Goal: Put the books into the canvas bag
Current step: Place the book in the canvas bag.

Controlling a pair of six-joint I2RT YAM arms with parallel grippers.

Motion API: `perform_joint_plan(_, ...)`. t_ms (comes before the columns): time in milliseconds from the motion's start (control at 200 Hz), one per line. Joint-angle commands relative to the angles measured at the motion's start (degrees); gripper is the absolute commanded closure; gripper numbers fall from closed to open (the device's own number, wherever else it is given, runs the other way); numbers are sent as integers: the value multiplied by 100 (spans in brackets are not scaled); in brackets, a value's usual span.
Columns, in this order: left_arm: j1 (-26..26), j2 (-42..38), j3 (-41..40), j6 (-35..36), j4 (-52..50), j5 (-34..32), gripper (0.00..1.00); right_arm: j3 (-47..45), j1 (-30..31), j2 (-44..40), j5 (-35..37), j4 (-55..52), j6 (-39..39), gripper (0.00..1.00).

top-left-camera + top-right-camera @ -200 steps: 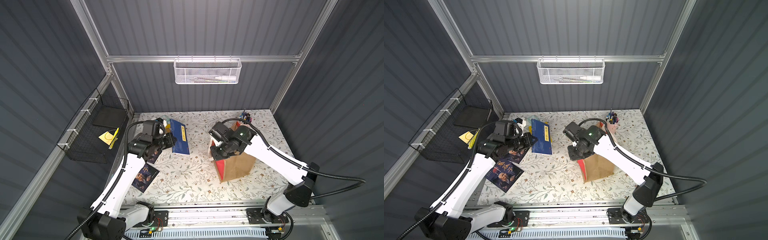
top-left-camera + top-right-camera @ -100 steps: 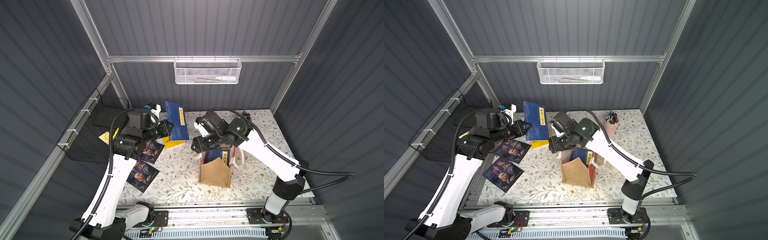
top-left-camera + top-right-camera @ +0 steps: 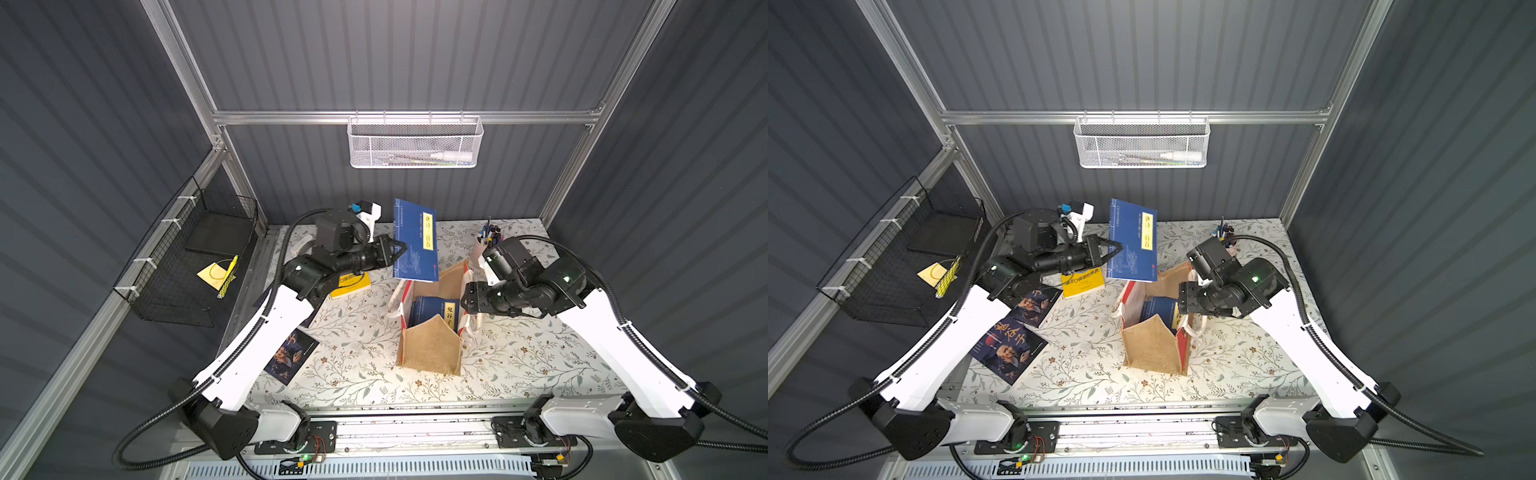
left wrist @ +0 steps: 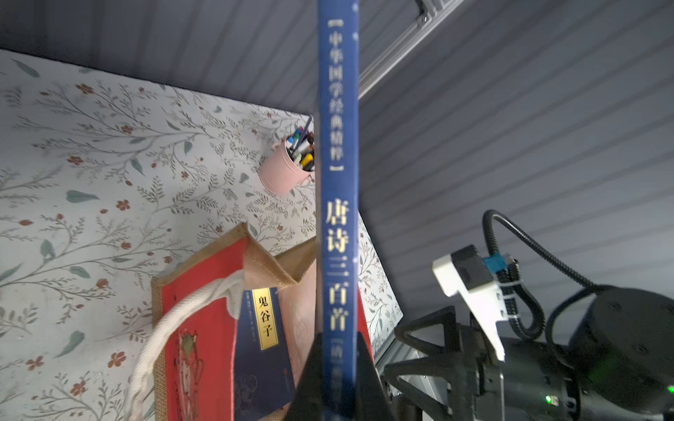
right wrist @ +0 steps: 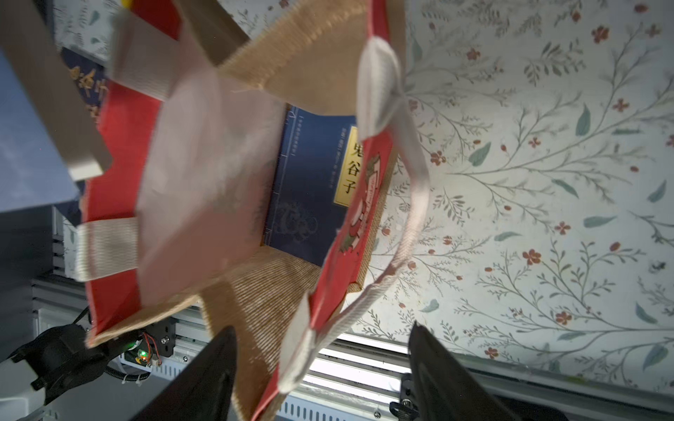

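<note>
We see a floral-print table [image 3: 353, 357] with a tan canvas bag [image 3: 430, 349] standing upright and open near its middle, and one blue book [image 3: 436, 311] with a yellow label inside it. A second blue book [image 3: 415, 245] hangs upright above the bag's far rim, pinched at its spine by the left gripper [image 3: 397, 250]. A near navy book [image 3: 1009, 349], a far navy book [image 3: 1036, 305] and a yellow book [image 3: 1082, 282] lie flat on the table's left side. The right gripper [image 5: 324, 357], jaws spread wide, grips nothing beside the bag's red side panel.

A pink pen cup [image 4: 281, 175] stands on the floral table [image 3: 357, 345] near its back edge.
</note>
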Motion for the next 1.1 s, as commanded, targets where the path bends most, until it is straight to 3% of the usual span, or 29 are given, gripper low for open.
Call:
perform_joint_plan(0,-404,31,194,217,248,-494,100,-483,-182,-98,-621,641,24,26)
perform_joint_plan(155,-908,243,190,632,-139,-776,100,-729,-293,-75,-665,651,-148,40)
perform_joint_plan(330,-1334,225,198,1333,-572,-1178,100,-928,-428,-256,-724,795,-198,75)
perform_joint_plan(465,-1557,327,280,1661,-1100,-1473,100,-869,-492,-282,-724,870,-232,88)
perform_joint_plan(811,-1900,1314,1017,2010,-2486,-1851,100,-848,-508,-287,-758,1020,-225,95)
perform_joint_plan(1096,-1894,2052,1724,1134,-3806,-3491,100,-997,-503,-537,-892,1083,-234,95)
